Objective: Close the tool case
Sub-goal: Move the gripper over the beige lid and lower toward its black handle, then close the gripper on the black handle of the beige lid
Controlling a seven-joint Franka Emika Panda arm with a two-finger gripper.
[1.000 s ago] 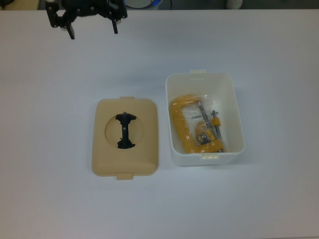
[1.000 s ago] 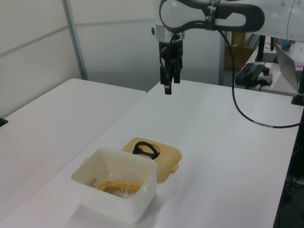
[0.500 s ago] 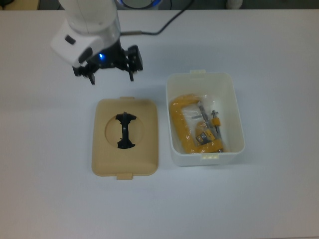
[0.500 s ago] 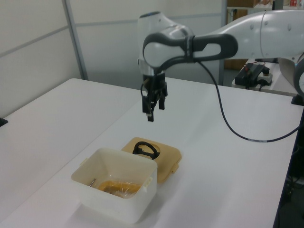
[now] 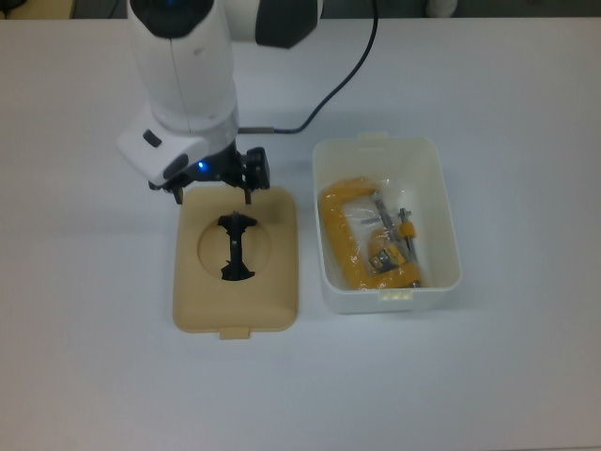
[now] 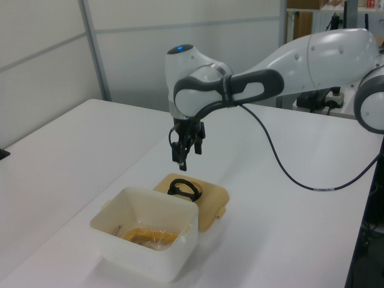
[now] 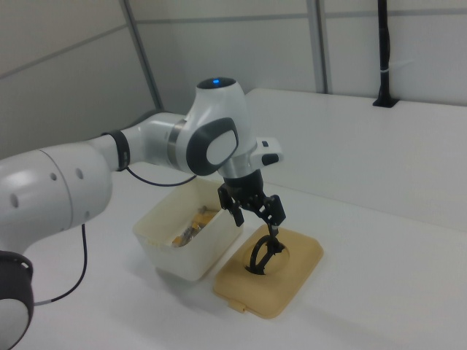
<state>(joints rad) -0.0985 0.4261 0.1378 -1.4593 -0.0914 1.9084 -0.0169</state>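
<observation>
Since a second ago our pincer (image 5: 214, 193) has swept in from the far edge of the table (image 5: 84, 376) and come down toward the lid (image 5: 191, 303); lid and tub (image 5: 449, 235) have not shifted. We see the pincer released, its fingers spread and holding nothing, hanging above the lid's far edge, just short of the black handle (image 5: 235, 248) in the top view. In the right view one fingertip sits very near the handle's top, though we cannot tell whether it touches.

The lid lies flat on the table, handle up in its round recess, just beside the tub on the top view's left. The tub stands open, with a yellow clamp (image 5: 349, 246) and some bagged bits inside.

We judge the step in hand to be gripping the handle. To do it well, we should bring the pincer a little farther over the recess, straddle the handle across its narrow waist, and sink low enough before clenching. Then lift straight, carry level over the tub, and line up the end tabs before lowering.
</observation>
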